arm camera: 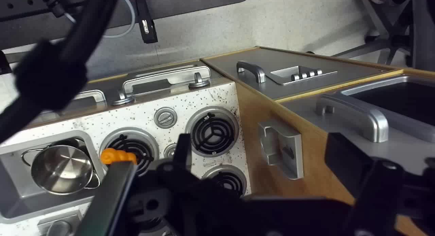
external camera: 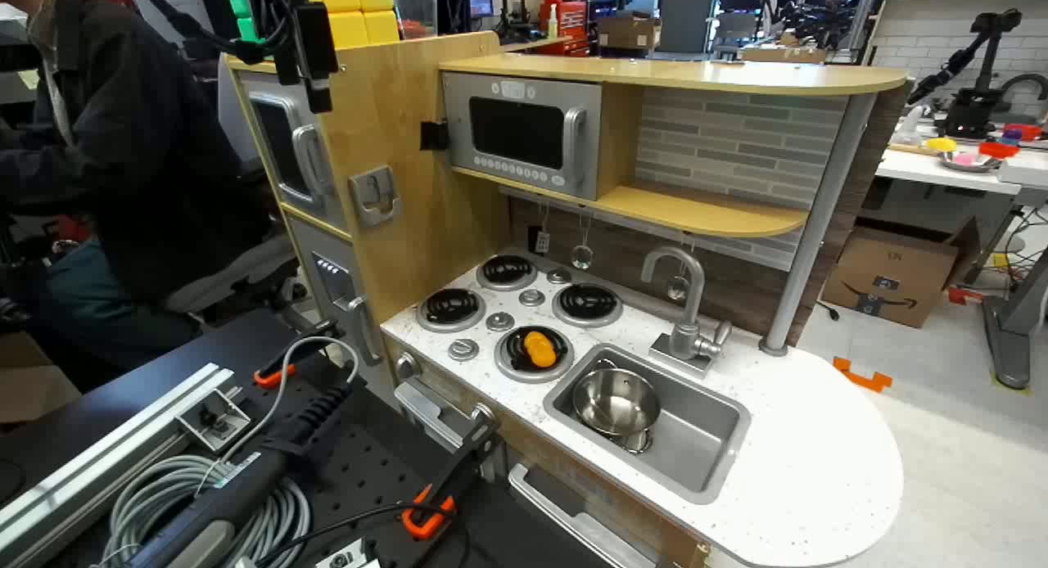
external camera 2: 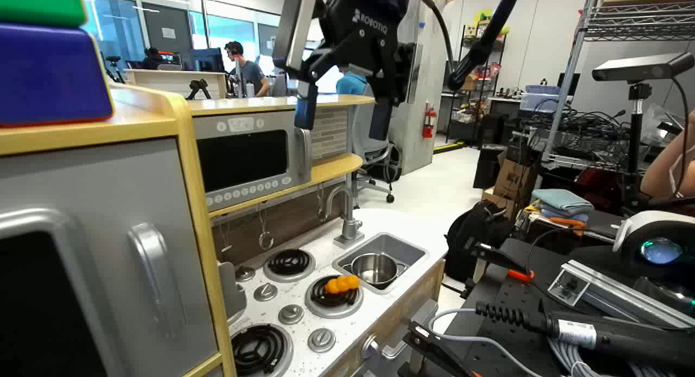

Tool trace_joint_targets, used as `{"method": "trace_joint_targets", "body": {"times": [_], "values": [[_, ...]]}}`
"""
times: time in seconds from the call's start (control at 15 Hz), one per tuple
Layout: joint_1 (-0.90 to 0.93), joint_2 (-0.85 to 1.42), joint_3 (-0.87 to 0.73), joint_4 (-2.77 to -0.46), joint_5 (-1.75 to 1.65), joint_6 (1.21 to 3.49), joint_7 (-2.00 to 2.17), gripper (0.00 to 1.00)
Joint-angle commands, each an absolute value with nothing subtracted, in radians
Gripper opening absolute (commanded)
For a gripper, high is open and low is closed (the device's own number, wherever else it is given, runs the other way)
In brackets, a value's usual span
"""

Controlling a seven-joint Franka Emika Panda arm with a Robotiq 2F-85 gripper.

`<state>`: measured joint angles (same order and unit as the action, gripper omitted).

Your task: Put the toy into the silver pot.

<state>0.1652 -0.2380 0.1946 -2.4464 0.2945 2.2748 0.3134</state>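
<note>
The toy, small, orange and lumpy, lies on the front burner beside the sink in both exterior views (external camera: 539, 349) (external camera 2: 342, 284). It also shows in the wrist view (arm camera: 117, 156), partly covered by a dark bar. The silver pot, round and shiny with two handles, stands upright in the sink basin in both exterior views (external camera: 616, 400) (external camera 2: 374, 269) and at the left of the wrist view (arm camera: 61, 169). Its visible inside holds nothing. My gripper (external camera 2: 343, 118) hangs high above the stove, apart from toy and pot. Its fingers are wide apart with nothing between them in the wrist view (arm camera: 260, 147).
The grey sink (external camera: 729, 462) has a tall faucet (external camera: 688, 298) behind it. A shelf with a toy microwave (external camera: 524, 134) overhangs the stove's back. A tall wooden cabinet side (external camera: 409, 191) bounds the stove. Clamps and cables lie on the black table (external camera: 360, 470) in front.
</note>
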Motion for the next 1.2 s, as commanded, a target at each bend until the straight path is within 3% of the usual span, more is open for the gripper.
{"method": "trace_joint_targets", "body": {"times": [0.0,0.4,1.13], "values": [[0.167,-0.238,0.193,-2.445,0.294,2.273,0.314,1.00],[0.094,-0.028,0.193,-2.342,0.162,2.393,0.577,1.00],[0.107,0.501,-0.054,-1.999,0.060,2.447,1.052,1.00]]}}
